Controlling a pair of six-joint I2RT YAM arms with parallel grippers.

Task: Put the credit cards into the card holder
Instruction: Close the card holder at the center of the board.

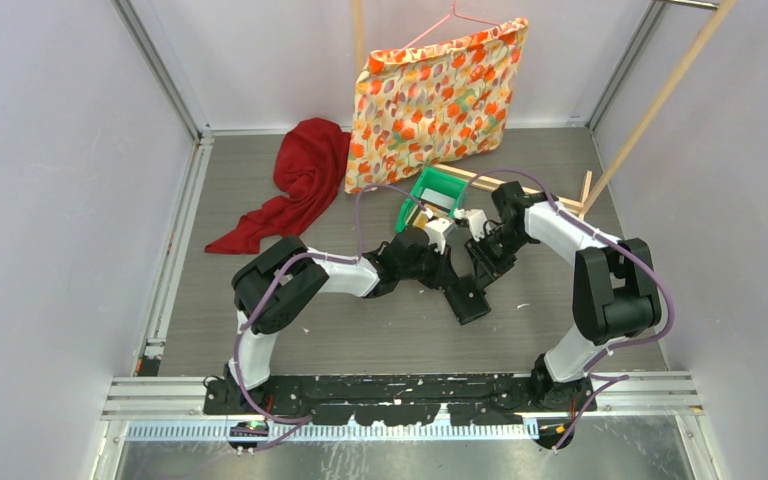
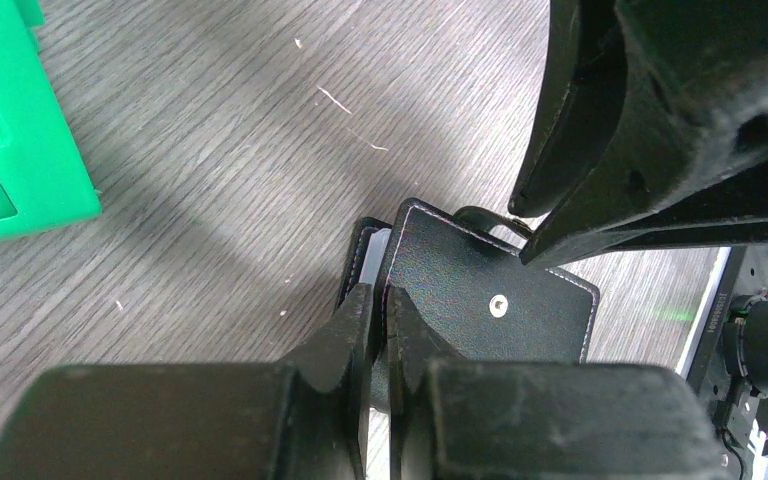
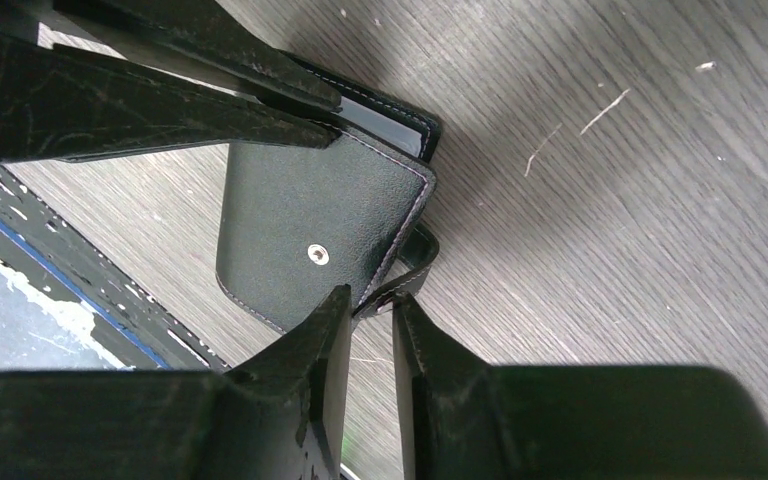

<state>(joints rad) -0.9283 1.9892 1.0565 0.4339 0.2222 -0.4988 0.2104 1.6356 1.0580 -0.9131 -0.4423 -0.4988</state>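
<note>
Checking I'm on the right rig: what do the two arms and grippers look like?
Left arm and right arm have white links between bulky black joints, each trailed by a purple cable. Left gripper and right gripper have matte black, tapered fingers with light scuffs; no markings visible.

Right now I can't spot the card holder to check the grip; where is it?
Top view: the card holder sits mid-table, on the near side of the green tray, gripped by the left gripper.
</note>
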